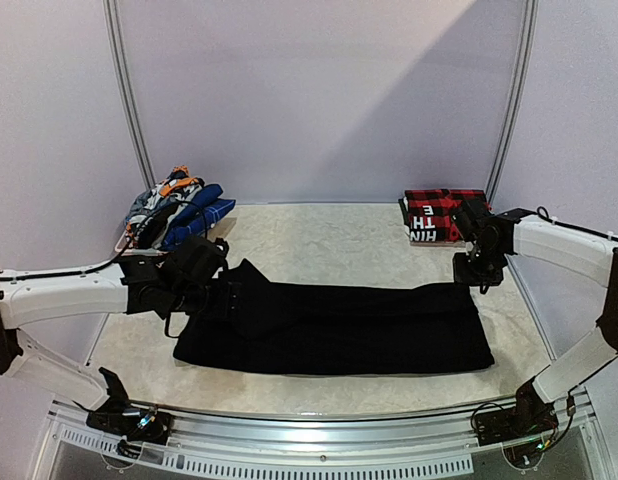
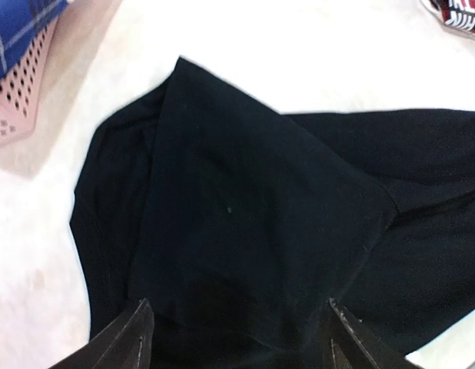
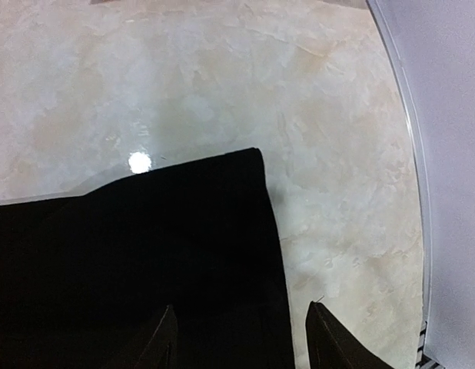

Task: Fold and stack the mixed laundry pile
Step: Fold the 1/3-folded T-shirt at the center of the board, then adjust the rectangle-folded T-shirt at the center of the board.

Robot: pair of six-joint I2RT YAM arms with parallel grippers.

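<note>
The left gripper (image 2: 237,350) hangs low over the left end of the black trousers (image 2: 245,215). Its two fingers (image 2: 134,342) stand wide apart at the bottom edge of the left wrist view. Dark cloth fills the space between them, and nothing is clamped. Just above the fingers, one flap of the trousers lies folded over the rest and runs up to a point in the upper middle of the frame.

The right gripper (image 3: 241,342) is over the other end of the same trousers. Its fingers are also apart, at the bottom of the right wrist view. The square corner of the cloth lies flat just above them, on the pale marbled surface (image 3: 222,77).

In the top view the trousers stretch as one long dark band across the middle of the surface, from one gripper to the other.

In the upper left of that view stands the pale lattice basket (image 2: 18,96). It holds the rest of the laundry pile (image 1: 164,200): a blue plaid shirt (image 2: 22,19) and grey, white and orange patterned pieces.

In the upper right, just behind the right gripper, lies a folded red and black plaid garment (image 1: 439,205). It carries white capital letters. "HIN", "TH" and "E" can be read, but the whole wording I cannot tell.
</note>
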